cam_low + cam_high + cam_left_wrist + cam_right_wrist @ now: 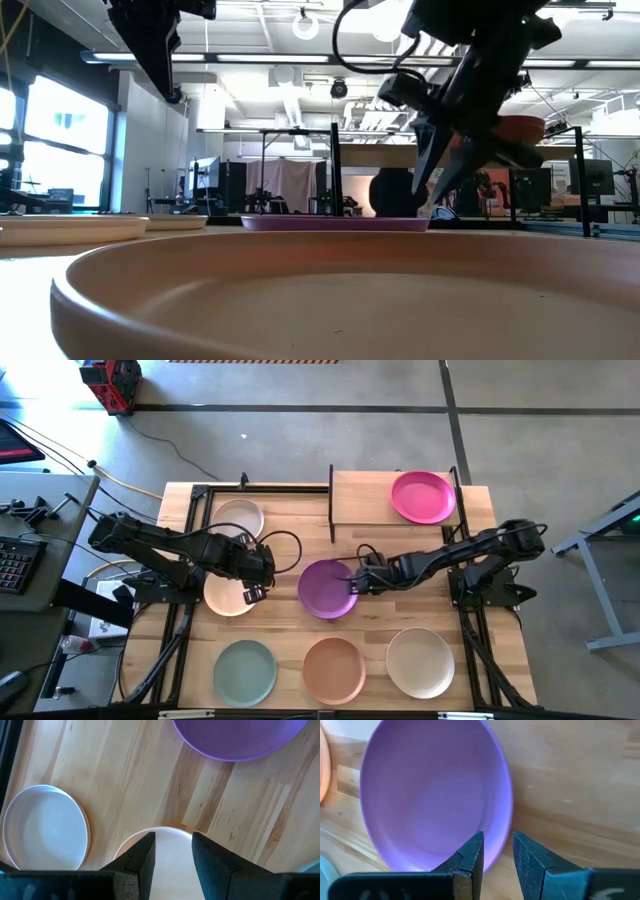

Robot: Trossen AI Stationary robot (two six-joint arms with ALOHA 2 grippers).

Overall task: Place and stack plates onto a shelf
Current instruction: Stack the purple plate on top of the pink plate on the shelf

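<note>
Plates lie spread over my worktop [300,520], and my right claw [496,851] hangs just over the rim of the purple plate [327,588] at the middle, its two fingers a little apart with the rim's edge showing between them and nothing clamped. My left claw [173,851] hovers with fingers apart over the right rim of the peach plate [228,598], also holding nothing; the purple plate sits just beyond it and an off-white plate [238,518] lies toward the back left. Along the front edge sit a sage green plate [244,671], a salmon plate [334,668] and a cream plate [420,661], each apart from the next. At the back right stands the shelf [365,497], a light wooden board with black uprights, and the magenta plate [423,496] rests on its right half.
</note>
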